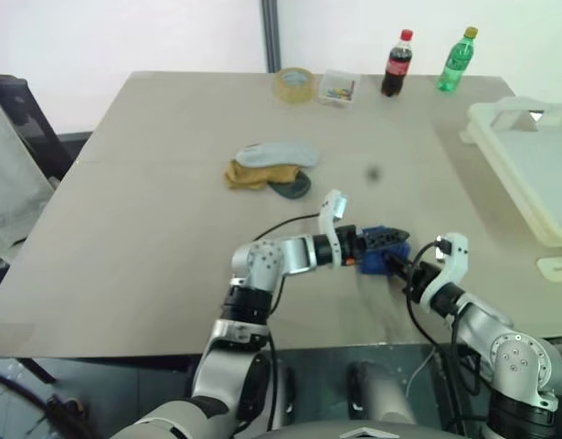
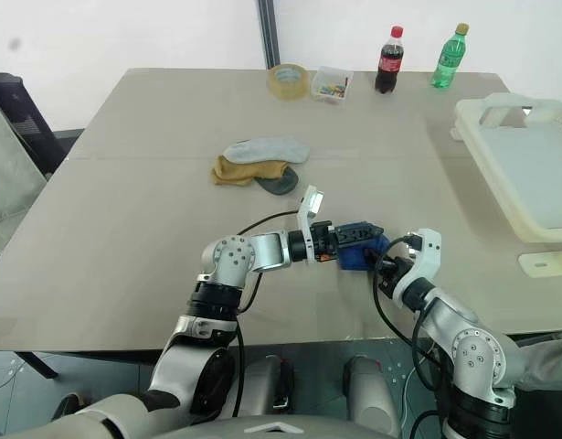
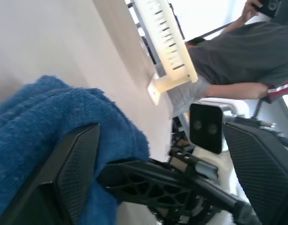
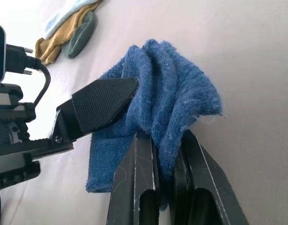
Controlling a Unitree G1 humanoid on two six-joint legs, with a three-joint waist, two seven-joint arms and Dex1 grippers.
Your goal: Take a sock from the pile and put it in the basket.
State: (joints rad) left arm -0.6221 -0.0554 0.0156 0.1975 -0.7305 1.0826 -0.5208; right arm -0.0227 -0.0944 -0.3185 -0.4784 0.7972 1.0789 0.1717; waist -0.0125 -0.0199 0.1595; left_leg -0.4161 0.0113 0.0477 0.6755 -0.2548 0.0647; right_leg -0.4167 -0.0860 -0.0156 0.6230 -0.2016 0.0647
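A test room or lab, plainly staged: a bare beige tabletop [image 1: 153, 229] against blank white walls carries an odd mix of props, including a tape roll [image 1: 294, 84], a small clear box [image 1: 338, 87], a cola bottle [image 1: 397, 63], a green bottle [image 1: 457, 59], a few socks [image 1: 270, 166] and a cream laundry basket [image 1: 527, 165]. A seated person [image 3: 242, 61] watches beside the table.

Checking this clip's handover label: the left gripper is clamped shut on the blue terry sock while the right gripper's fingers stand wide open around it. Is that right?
Reversed. In the right wrist view the right gripper is shut on the blue terry sock; in the left wrist view the left gripper has its fingers wide open around it.
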